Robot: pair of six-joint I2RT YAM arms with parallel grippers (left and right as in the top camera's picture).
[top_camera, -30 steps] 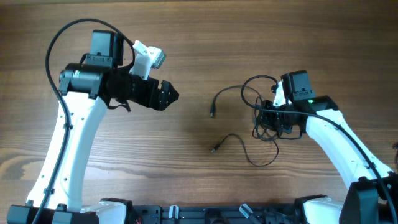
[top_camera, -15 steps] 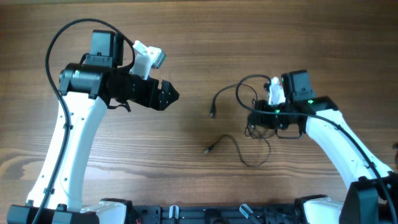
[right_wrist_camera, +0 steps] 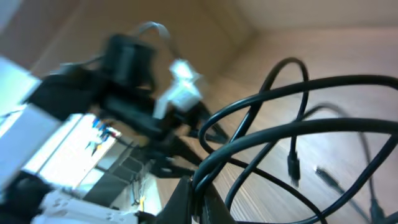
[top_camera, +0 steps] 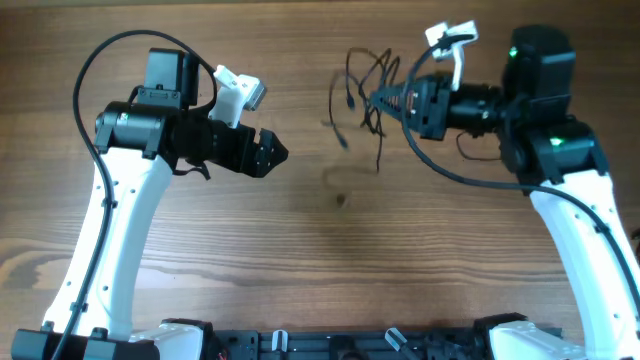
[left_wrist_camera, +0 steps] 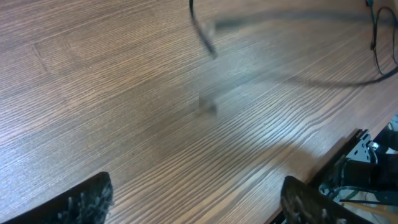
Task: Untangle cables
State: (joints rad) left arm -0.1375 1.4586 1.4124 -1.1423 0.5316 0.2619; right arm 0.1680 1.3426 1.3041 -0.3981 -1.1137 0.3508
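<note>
The cables (top_camera: 362, 78) hang as a tangled bunch of thin dark loops in the air over the far middle of the table, their plug ends dangling. My right gripper (top_camera: 383, 101) is raised and points left, shut on the bunch. In the right wrist view its jaws (right_wrist_camera: 200, 202) pinch several strands of the cables (right_wrist_camera: 292, 134), and two plugs hang free. My left gripper (top_camera: 277, 153) is open and empty, apart from the bunch to its right. The left wrist view shows its wide-set gripper (left_wrist_camera: 196, 200) over bare wood and a blurred strand of the cables (left_wrist_camera: 208, 40) far ahead.
The wooden table (top_camera: 330, 260) carries only a faint cable shadow (top_camera: 340, 195) near its middle. A black rail (top_camera: 330, 345) runs along the near edge. My left arm (right_wrist_camera: 124, 62) shows beyond the loops in the right wrist view.
My right arm has risen and swung towards the far side, lifting the whole bunch of cables off the table. The left arm has not moved.
</note>
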